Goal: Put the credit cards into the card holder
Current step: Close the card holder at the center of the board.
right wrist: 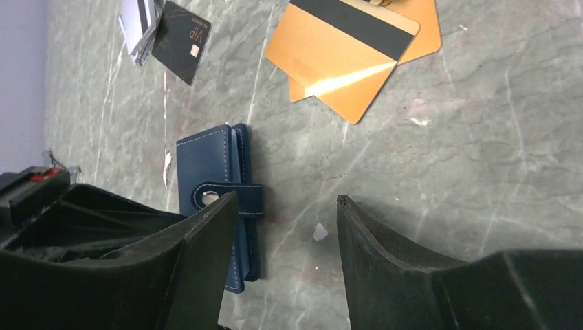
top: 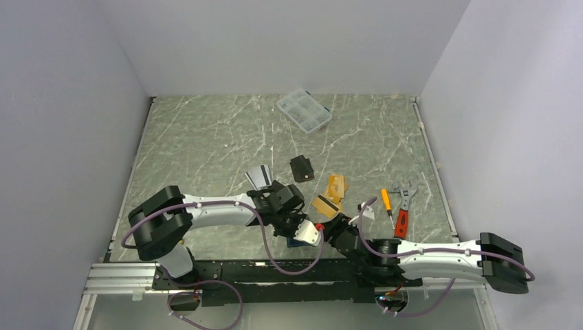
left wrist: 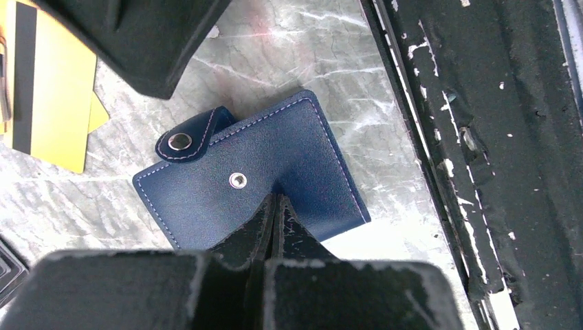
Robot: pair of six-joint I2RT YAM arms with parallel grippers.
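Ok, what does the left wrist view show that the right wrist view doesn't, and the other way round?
Left wrist only: the black mounting rail. Right wrist only: a black VIP card and silver-grey cards. Both: the navy card holder, folded closed, and orange-gold cards on the marble table.

Left gripper [top: 300,232] and right gripper [top: 338,227] stood close together at the near centre of the table [top: 206,137]. Silver-grey cards [top: 258,177], black card [top: 302,168] and orange-gold cards [top: 330,196] lay just beyond them. Clear compartment box [top: 304,110] sat far centre. Screwdriver [top: 386,201] and wrench [top: 403,207] lay right.
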